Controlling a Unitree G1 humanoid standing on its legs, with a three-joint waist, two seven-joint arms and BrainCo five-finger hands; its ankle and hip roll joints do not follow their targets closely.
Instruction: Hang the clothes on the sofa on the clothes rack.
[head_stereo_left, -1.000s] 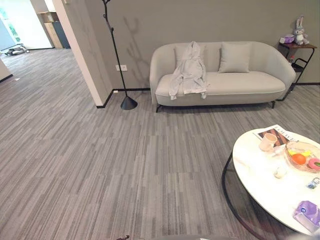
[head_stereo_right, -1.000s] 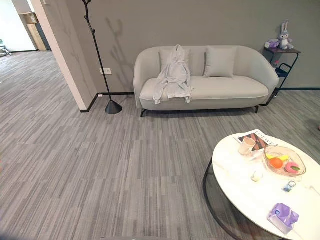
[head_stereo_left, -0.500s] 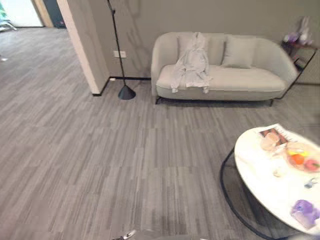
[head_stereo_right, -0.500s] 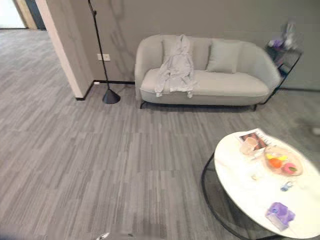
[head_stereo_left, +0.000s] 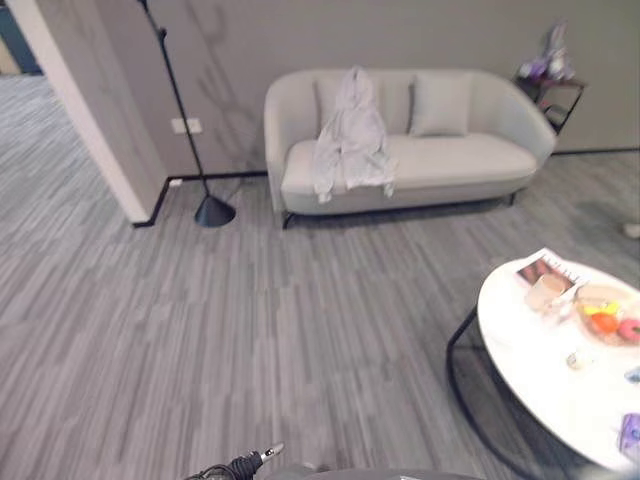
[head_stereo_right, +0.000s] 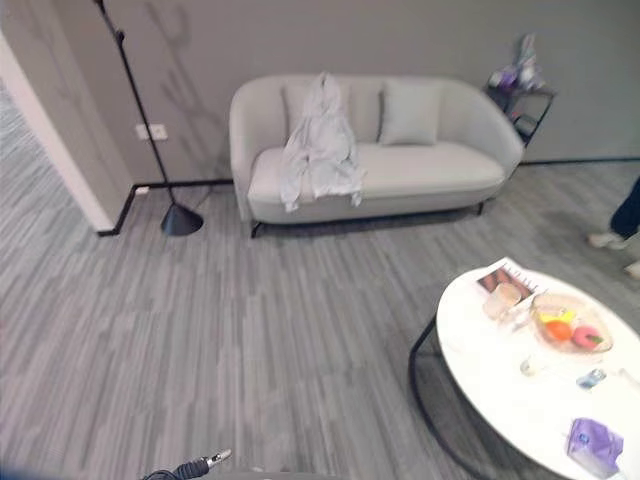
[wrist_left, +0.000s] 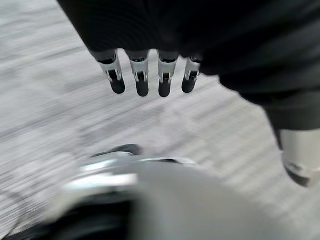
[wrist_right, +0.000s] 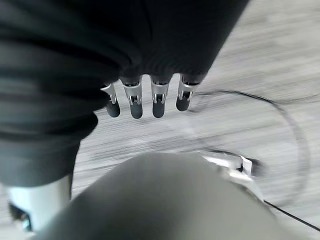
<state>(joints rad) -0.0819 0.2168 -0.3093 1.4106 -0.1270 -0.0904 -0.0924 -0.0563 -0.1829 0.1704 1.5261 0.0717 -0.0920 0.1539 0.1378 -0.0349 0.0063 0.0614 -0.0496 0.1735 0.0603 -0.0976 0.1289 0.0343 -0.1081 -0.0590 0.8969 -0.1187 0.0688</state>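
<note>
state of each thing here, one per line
garment: draped over the sofa back and seat, not hung
clothes rack: upright, nothing hung on the part that shows
left hand: open, holding nothing
right hand: open, holding nothing
cushion: upright against the sofa back

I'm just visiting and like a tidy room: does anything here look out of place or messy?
One thing: a pale grey garment is slumped over the backrest and seat of the sofa, its sleeves hanging over the front edge, while the black clothes rack beside the sofa stands bare as far as it shows. Nothing looks spilled or damaged.

round white table (head_stereo_right: 520, 400), fruit bowl (head_stereo_right: 570, 330), cushion (head_stereo_right: 408, 112)
</note>
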